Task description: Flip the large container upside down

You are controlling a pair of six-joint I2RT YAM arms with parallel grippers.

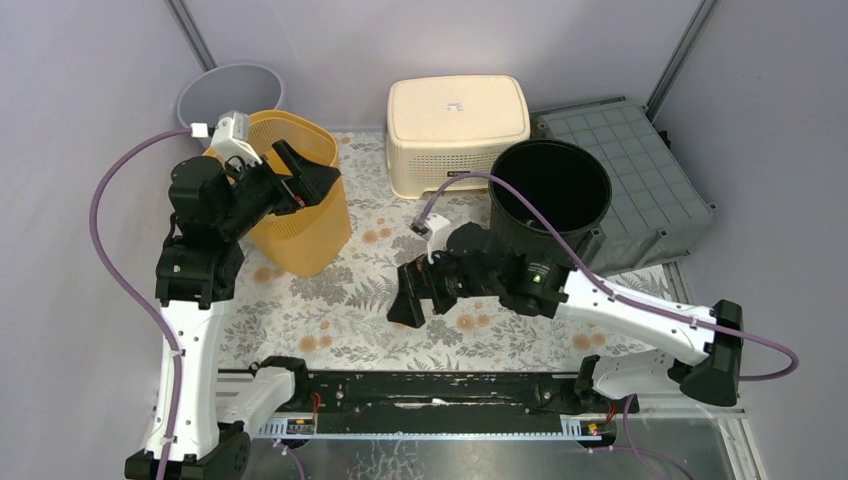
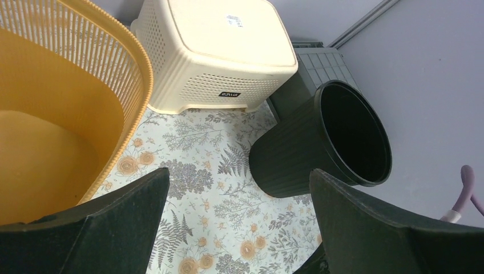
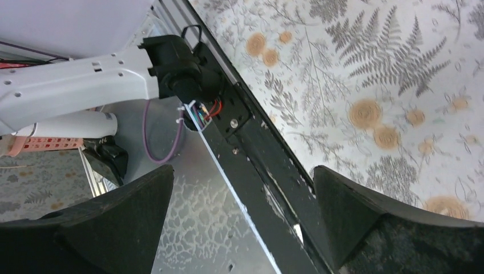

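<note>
The large container (image 1: 458, 125) is a cream perforated tub at the back middle of the floral mat; it stands bottom up, its flat base on top (image 2: 220, 51). My left gripper (image 1: 325, 178) is open and empty, hovering over the rim of a yellow basket (image 1: 300, 215), well left of the tub. In the left wrist view its fingers (image 2: 240, 174) frame bare mat. My right gripper (image 1: 407, 300) is open and empty above the mat's near middle, pointing down at the base rail (image 3: 242, 168).
A black ribbed bin (image 1: 550, 190) stands upright right of the tub, close behind the right arm. The yellow basket (image 2: 57, 125) stands upright at the left. A grey bin (image 1: 225, 95) sits back left, a grey gridded crate (image 1: 630, 180) back right. The black rail (image 1: 430, 390) runs along the near edge.
</note>
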